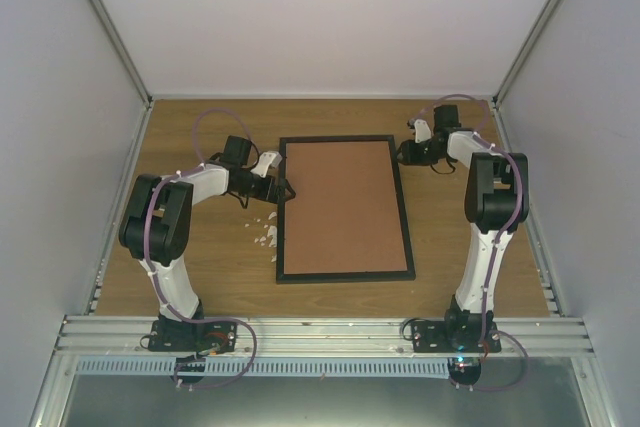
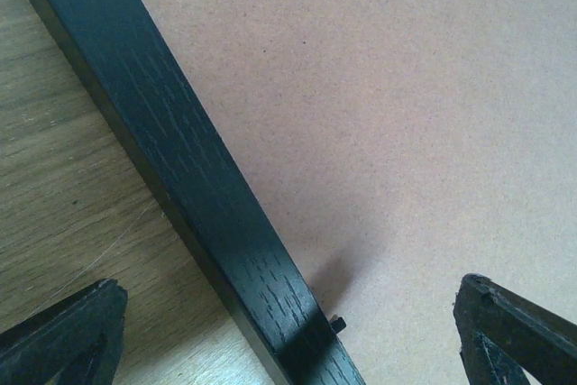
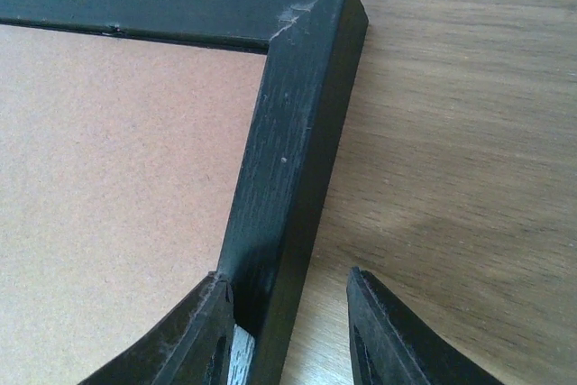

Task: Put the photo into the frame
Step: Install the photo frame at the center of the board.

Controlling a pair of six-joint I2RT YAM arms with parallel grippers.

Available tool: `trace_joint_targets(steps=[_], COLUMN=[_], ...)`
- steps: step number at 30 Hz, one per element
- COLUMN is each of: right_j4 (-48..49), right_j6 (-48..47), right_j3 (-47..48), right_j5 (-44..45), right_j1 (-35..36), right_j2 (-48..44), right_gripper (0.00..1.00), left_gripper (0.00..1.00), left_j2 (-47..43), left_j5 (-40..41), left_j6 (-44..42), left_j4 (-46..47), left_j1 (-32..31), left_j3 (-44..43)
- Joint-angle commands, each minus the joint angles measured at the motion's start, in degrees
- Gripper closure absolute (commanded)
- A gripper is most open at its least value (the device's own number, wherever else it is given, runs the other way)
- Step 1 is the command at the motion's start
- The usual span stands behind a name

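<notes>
1. The frame lies flat in the middle of the surface, its long sides running away from the arm bases.
2. A brown board fills the frame's whole opening.
3. The left fingers are at the frame's left rail, towards its far end.
4. In the left wrist view these fingers are spread wide and straddle the rail. One is over the bare surface outside the frame and the other over the board inside it. They hold nothing.
5. A small dark tab sticks out from the rail's inner edge onto the board, between the left fingers.
6. The right fingers are at the frame's far right corner.
7. In the right wrist view these fingers are partly open around the right rail, just short of the mitred corner. The inner one is right against the rail on the board side. The outer one stands clear of the rail over the surface. They are not clamped on the rail.
8. A few white bits lie on the surface just left of the frame's left rail, nearer the bases than the left fingers.
</notes>
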State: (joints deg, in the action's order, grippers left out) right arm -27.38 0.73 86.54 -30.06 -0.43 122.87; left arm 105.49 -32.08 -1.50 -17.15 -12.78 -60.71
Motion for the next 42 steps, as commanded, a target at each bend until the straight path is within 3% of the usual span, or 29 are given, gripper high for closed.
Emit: trace_joint_targets(steps=[1, 15, 20, 26, 33, 42], right_j4=[-0.17, -0.17, -0.12, -1.97, -1.59, -0.42], right_j6=[-0.48, -2.1, -2.86, -2.44, -3.8, -4.07], right_j3=[-0.72, -0.8, -0.53, 2.23, 2.52, 1.44], right_j5=[1.44, 2.98, -4.21, -1.46, 5.15, 8.55], right_j1=[2.18, 3.23, 3.09, 2.61, 2.01, 2.15], right_j2=[2.14, 3.16, -0.14, -3.57, -3.2, -1.92], right_gripper=[0.63, 0.63, 0.54, 0.5, 0.51, 0.54], left_gripper=[0.01, 0.01, 0.01, 0.01, 0.01, 0.05], left_j2=[1.03, 1.29, 1.26, -6.01, -6.81, -3.26], left_j5=[0.21, 0.18, 0.19, 3.19, 1.71, 7.93], left_j6=[0.35, 0.38, 0.21, -5.01, -23.48, -28.75], left_j4=[1.77, 1.92, 1.83, 6.57, -1.27, -2.36], left_j1=[-0.3, -0.24, -0.26, -0.73, -6.18, -19.38], left_j3=[-0.84, -0.9, -0.81, 0.69, -5.06, -6.51])
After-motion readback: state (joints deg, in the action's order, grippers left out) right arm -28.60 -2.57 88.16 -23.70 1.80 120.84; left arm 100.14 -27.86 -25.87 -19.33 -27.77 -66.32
